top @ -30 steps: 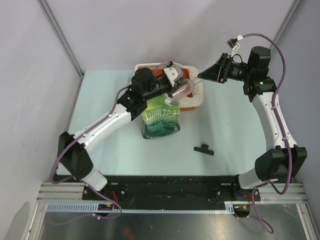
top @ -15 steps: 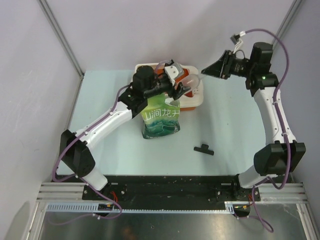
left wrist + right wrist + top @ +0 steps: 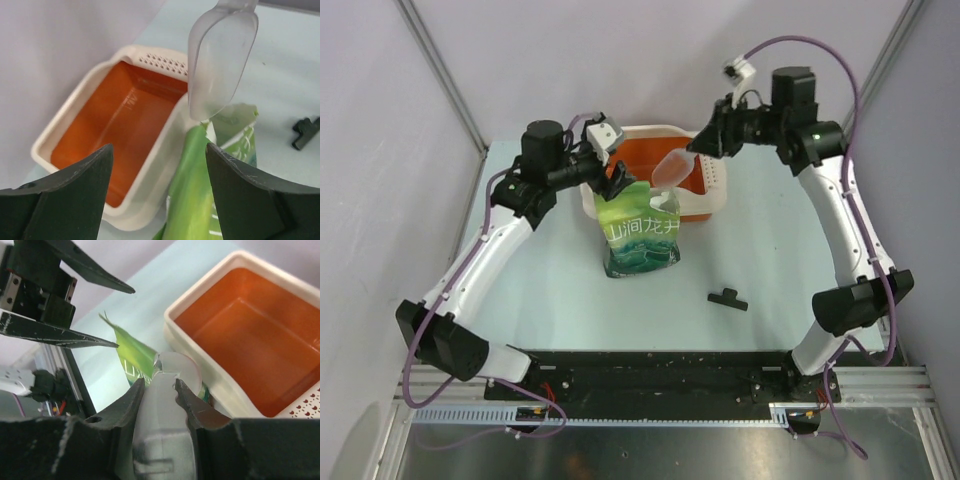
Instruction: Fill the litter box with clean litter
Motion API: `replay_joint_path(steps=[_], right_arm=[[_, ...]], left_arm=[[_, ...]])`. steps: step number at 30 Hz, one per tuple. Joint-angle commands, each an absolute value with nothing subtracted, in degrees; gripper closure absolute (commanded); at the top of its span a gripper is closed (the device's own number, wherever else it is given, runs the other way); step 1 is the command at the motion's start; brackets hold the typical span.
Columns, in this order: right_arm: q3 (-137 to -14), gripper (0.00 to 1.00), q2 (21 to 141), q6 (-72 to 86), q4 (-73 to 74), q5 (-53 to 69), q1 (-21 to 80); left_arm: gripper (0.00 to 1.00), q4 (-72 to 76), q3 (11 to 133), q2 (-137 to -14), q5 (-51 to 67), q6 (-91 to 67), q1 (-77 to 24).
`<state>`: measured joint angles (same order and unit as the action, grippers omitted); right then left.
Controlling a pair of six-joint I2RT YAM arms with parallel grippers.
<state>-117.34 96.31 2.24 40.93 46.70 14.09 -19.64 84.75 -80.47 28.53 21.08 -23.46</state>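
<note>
Left arm: rises from its base at the near left, runs up the left side of the counter [image 3: 520, 260], bends at the rear and turns its wrist rightward toward the litter box [image 3: 125, 120]. The left end effector [image 3: 159, 150] stands wide open with nothing between its fingers; it hangs above the near rim of the box and the torn top of the green pouch [image 3: 640, 240], apart from both. Right arm: climbs the right side, folds at the rear right and points its wrist leftward and down. The right end effector [image 3: 159, 382] is closed on the handle of a translucent scoop [image 3: 222, 60], one finger on each side of it. The scoop hangs bowl-down, its tip at the pouch's open mouth, just beside the box's near rim; contact with the pouch cannot be confirmed. The litter box sits at the rear centre of the counter, cream rim around an orange interior, the perforated white section at its right end; the orange floor shows bare. The pouch stands against the box's near side. Markings: white Chinese characters across the pouch front, appearing to read 山涧龙井; smaller print below is illegible. A small black part [image 3: 727, 298] lies on the counter to the near right, well apart from the pouch.
</note>
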Motion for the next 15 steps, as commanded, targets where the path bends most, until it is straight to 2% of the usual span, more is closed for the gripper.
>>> replay_joint_path(steps=[1,7,10,13,15], right_arm=[[-121.1,1.0,96.5,-9.5,48.9,36.4,19.2],[-125.1,1.0,98.5,-15.4,54.1,33.0,22.0],[-126.4,1.0,99.2,-17.8,56.2,33.0,22.7],[-126.5,1.0,99.1,-19.4,57.1,33.7,23.1],[-127.0,1.0,99.1,-21.0,58.3,34.4,23.7]], left_arm=[[0.22,-26.1,83.1,-80.7,33.7,23.0,-23.4],[0.28,-27.5,81.6,-81.6,36.4,22.8,-23.5],[0.39,-28.6,81.6,-82.0,36.2,24.4,-23.5],[0.6,-29.4,81.0,-82.0,36.9,25.9,-23.5],[0.69,-29.6,80.8,-81.8,37.4,26.1,-23.5]])
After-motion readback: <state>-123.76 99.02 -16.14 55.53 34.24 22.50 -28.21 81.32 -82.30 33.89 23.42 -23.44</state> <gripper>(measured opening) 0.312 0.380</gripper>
